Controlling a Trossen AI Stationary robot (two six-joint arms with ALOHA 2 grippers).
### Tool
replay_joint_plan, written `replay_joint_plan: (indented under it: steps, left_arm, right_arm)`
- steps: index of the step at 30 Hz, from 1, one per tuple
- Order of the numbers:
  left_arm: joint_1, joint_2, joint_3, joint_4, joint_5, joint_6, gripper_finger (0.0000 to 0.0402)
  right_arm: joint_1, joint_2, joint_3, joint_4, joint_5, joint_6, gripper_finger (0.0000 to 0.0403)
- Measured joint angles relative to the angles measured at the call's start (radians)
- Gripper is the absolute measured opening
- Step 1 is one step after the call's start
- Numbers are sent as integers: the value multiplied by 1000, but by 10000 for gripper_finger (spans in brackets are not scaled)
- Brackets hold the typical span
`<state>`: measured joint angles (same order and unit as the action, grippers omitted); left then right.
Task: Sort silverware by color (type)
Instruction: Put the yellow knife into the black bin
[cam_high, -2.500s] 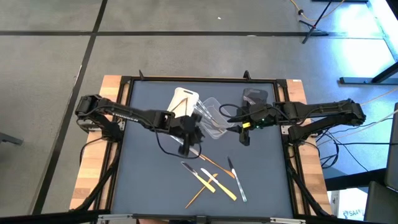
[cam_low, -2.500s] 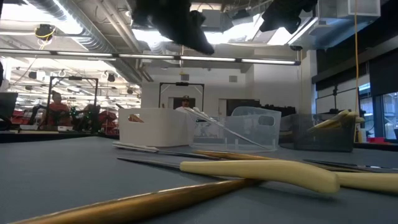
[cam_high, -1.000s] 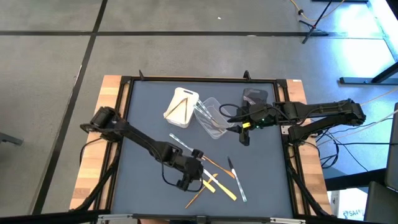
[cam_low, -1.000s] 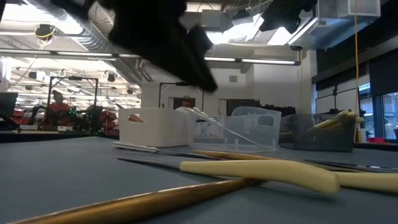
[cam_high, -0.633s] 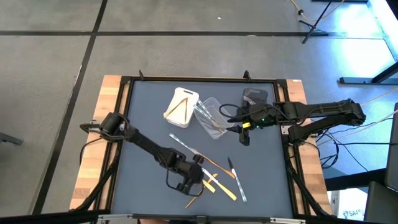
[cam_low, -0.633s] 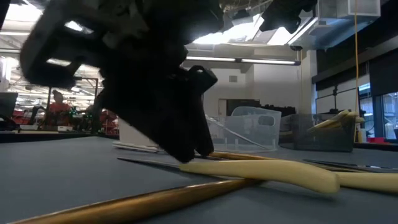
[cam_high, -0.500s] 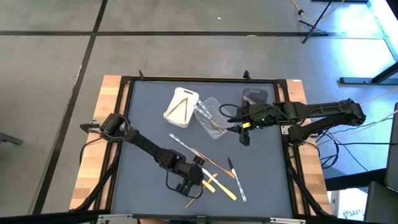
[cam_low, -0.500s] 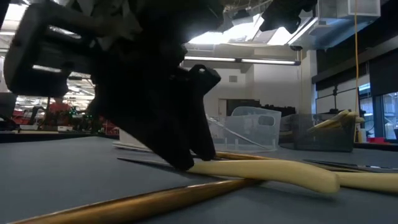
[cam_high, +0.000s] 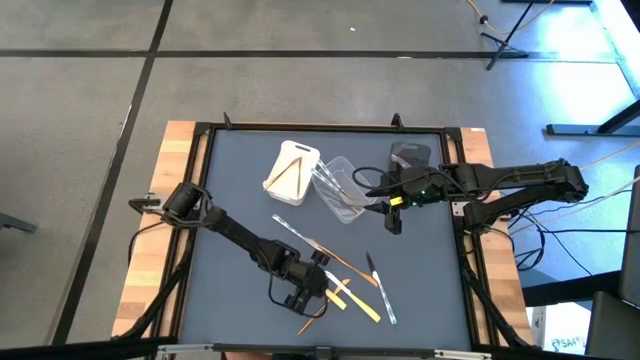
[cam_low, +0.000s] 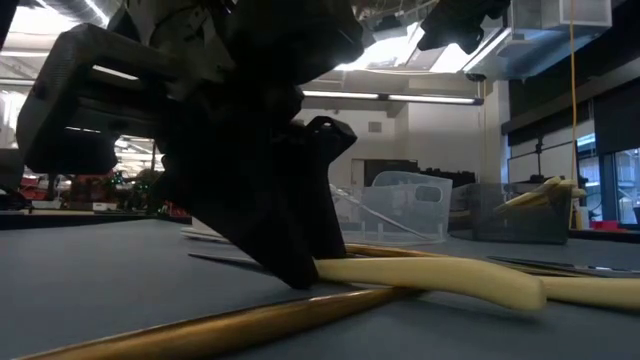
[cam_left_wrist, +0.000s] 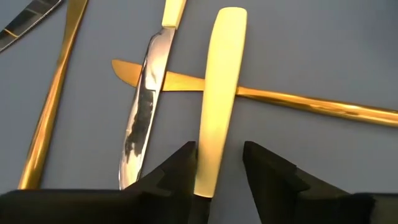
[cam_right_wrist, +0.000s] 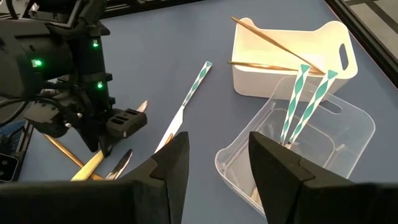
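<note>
A pale yellow utensil (cam_left_wrist: 217, 93) lies on the table, crossing over a golden knife (cam_left_wrist: 298, 102), beside a silvery knife (cam_left_wrist: 146, 106). My left gripper (cam_left_wrist: 219, 152) is down at the table, open, with a finger on either side of the yellow utensil's middle; whether a finger touches it, I cannot tell. In the high view it sits at this pile (cam_high: 345, 290). My right gripper (cam_right_wrist: 221, 162) hovers open and empty near the tubs (cam_high: 375, 192).
A white tub (cam_high: 292, 170) holds golden pieces, a clear tub (cam_high: 340, 190) holds teal-striped ones, and a dark grey tub (cam_high: 410, 157) stands farther right. A teal-striped knife (cam_right_wrist: 186, 106) lies on the table. More utensils (cam_high: 378, 285) lie right of the pile.
My left gripper has moved toward the table's near edge and come down onto the table at the yellow utensil's middle, so that its fingers now stand on either side of it. The utensils have kept their places.
</note>
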<state>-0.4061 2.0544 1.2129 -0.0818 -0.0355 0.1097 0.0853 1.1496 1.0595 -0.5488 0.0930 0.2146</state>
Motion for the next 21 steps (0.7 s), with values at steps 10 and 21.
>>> replay_joint_plan:
  steps: [10, 21]
  left_arm:
    - [-2, 1, 0, -3, -1, 2, 66]
    - [-2, -4, 0, -6, -4, 5, 40]
  right_arm:
    - [0, 0, 0, 0, 0, 0, 154]
    - [0, 0, 0, 0, 0, 0, 154]
